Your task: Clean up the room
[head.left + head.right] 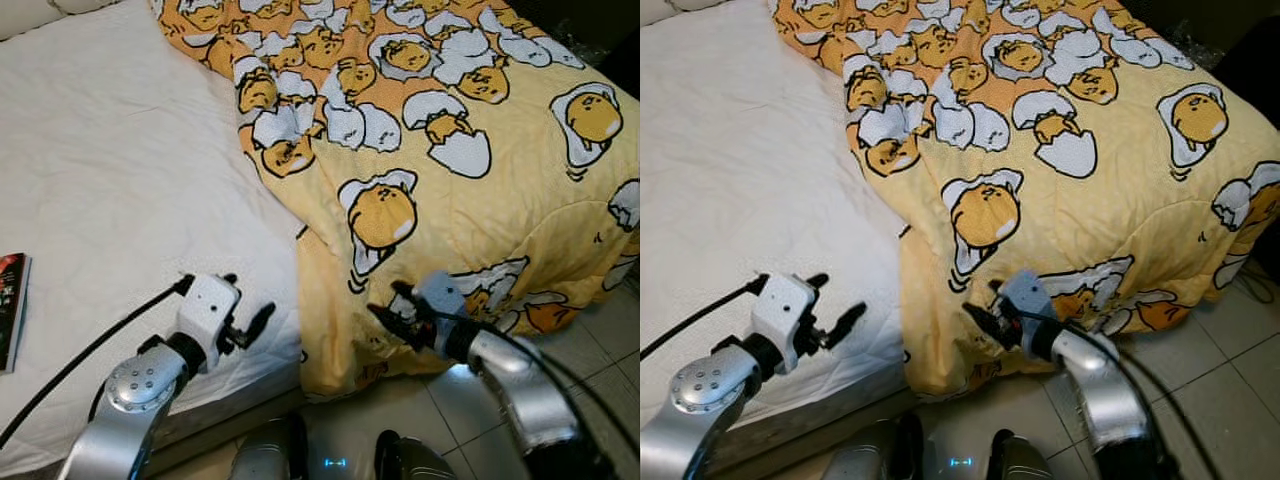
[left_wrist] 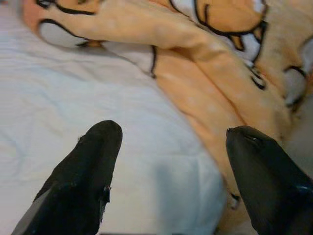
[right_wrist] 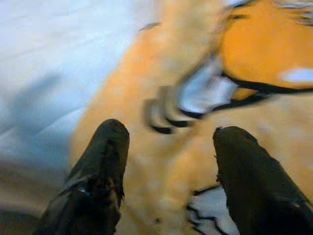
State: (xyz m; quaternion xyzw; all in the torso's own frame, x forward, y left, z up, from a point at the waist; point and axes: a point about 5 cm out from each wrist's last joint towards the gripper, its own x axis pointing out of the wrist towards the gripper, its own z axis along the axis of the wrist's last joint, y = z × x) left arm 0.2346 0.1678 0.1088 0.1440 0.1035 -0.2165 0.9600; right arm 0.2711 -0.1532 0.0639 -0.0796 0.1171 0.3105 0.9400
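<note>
A yellow blanket printed with egg cartoons covers the right half of the bed and hangs over its foot edge. Its left edge lies folded over the white mattress. My right gripper is open, hovering just in front of the blanket's lower left corner; the cloth lies beyond its spread fingers. My left gripper is open over the mattress's front corner, left of the blanket, with nothing between its fingers.
A dark book lies at the mattress's left edge. Grey tiled floor runs along the foot and right of the bed. A white pillow sits at the far left corner.
</note>
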